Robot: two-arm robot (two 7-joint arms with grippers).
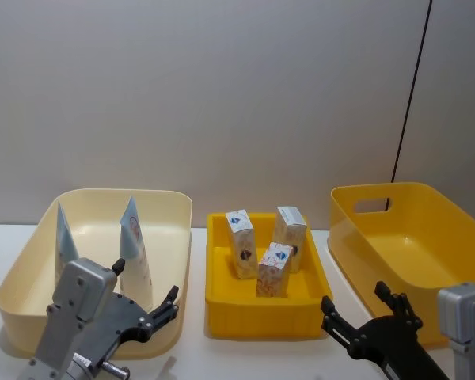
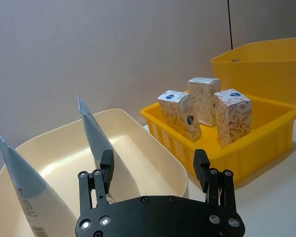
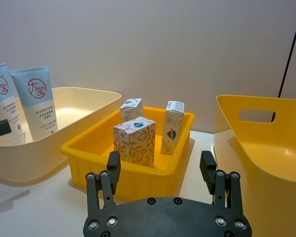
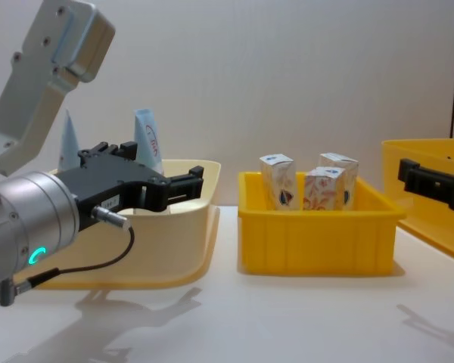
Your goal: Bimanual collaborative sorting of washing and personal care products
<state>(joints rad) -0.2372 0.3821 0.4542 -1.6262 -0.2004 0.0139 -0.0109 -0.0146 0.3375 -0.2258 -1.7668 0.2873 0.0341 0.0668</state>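
The worktop (image 1: 191, 352) carries three containers in a row; a cream tub (image 1: 119, 192) on the left, a small yellow bin (image 1: 218, 269) in the middle, and a large yellow bin (image 1: 431, 237) on the right.

Two pale-blue squeeze tubes stand inside the cream tub, flat ends up; the left tube (image 1: 65, 237) is close to the tub's left wall, the right tube (image 1: 134, 237) nearer its middle, and the two are apart. Both bear a red round logo and red text.

Three white cartons with an orange pattern stand inside the small yellow bin; the rear-left carton (image 1: 241, 241) leans a little, the rear-right carton (image 1: 290, 229) is upright, and the front carton (image 1: 274, 269) stands just before the rear-right one; whether those two touch I cannot tell.

The left pincer (image 2: 154, 165) hovers at the near rim of the cream tub, toward its right corner; its fingers (image 2: 107, 165) are spread wide and pinch nothing; the right tube is the nearer of the two to it.

The right pincer (image 3: 160, 165) hangs above the worktop on the near side of the gap between the small yellow bin and the large yellow bin; its fingers (image 3: 207, 167) are likewise spread and bare, facing the cartons.

The large yellow bin has a handle slot in its far wall.
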